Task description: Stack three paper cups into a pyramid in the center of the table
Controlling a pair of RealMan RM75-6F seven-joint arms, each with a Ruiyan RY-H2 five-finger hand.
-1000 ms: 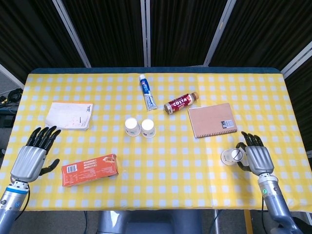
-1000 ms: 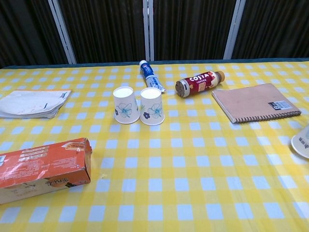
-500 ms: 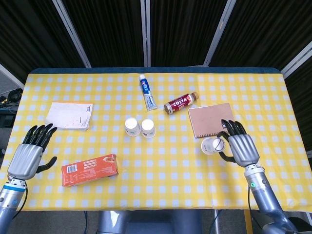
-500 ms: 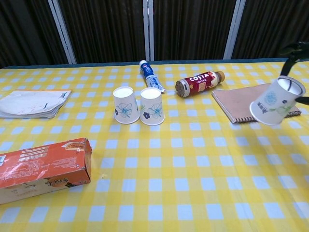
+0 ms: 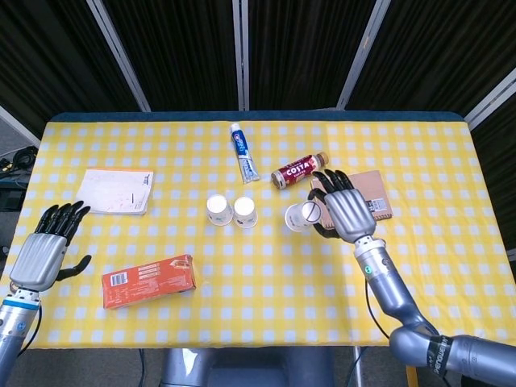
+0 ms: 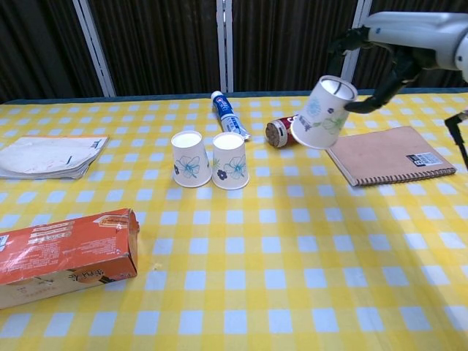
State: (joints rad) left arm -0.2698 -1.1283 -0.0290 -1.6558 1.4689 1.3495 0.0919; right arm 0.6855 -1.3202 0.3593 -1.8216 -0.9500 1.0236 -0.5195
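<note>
Two white floral paper cups stand upside down and side by side mid-table, the left cup (image 5: 218,209) (image 6: 189,159) and the right cup (image 5: 245,212) (image 6: 231,160). My right hand (image 5: 343,208) (image 6: 395,45) holds a third paper cup (image 5: 300,216) (image 6: 322,114) in the air, tilted, to the right of the pair and in front of the coffee bottle. My left hand (image 5: 48,249) hovers open over the table's left edge, holding nothing; the chest view does not show it.
A toothpaste tube (image 5: 243,153) (image 6: 229,114) and a Costa coffee bottle (image 5: 295,170) (image 6: 281,130) lie behind the cups. A brown notebook (image 5: 375,193) (image 6: 387,154) lies right, an orange box (image 5: 148,281) (image 6: 62,256) front left, a white booklet (image 5: 114,191) (image 6: 50,156) far left.
My right hand has carried the third cup up off the table's right side and leftward, now past the notebook toward the two standing cups. The left hand drifted slightly left.
</note>
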